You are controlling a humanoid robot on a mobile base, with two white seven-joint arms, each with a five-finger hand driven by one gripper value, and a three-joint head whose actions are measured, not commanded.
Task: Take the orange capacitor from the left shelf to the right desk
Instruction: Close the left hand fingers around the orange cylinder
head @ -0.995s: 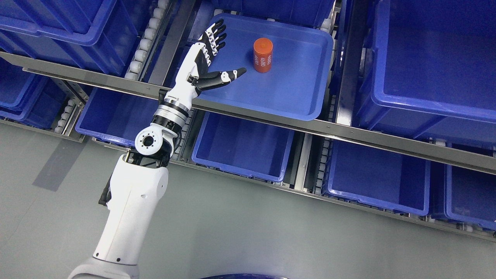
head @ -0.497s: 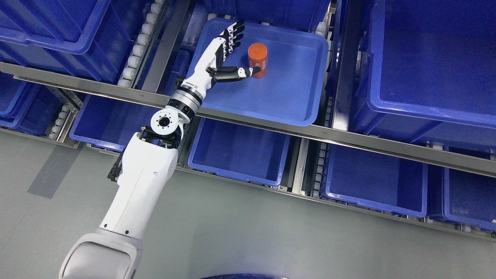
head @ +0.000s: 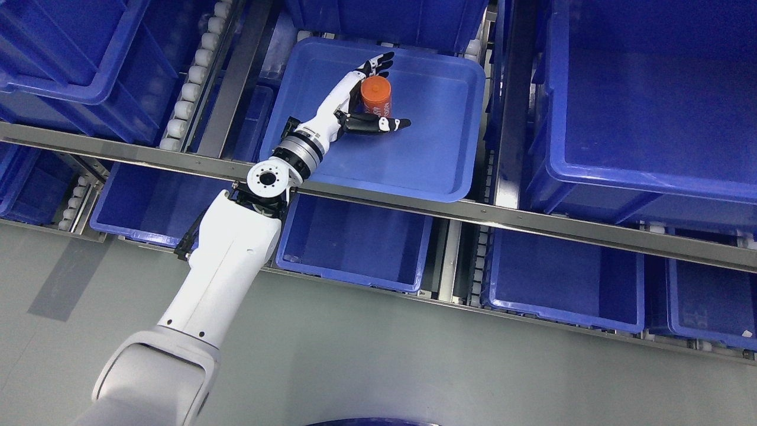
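Reaching over the steel shelf rail (head: 414,208), your left hand (head: 361,106) brackets, fingers spread, the upright orange capacitor (head: 376,96) near the far edge of the shallow blue tray (head: 437,171), with deeper blue bins (head: 644,106) crowding either side.

An orange capacitor (head: 377,96), a short cylinder with a flat round top and dark print running down its side, stands upright on the floor of a shallow blue tray (head: 449,148) on the shelf, toward the tray's far side, its lower edge partly hidden.
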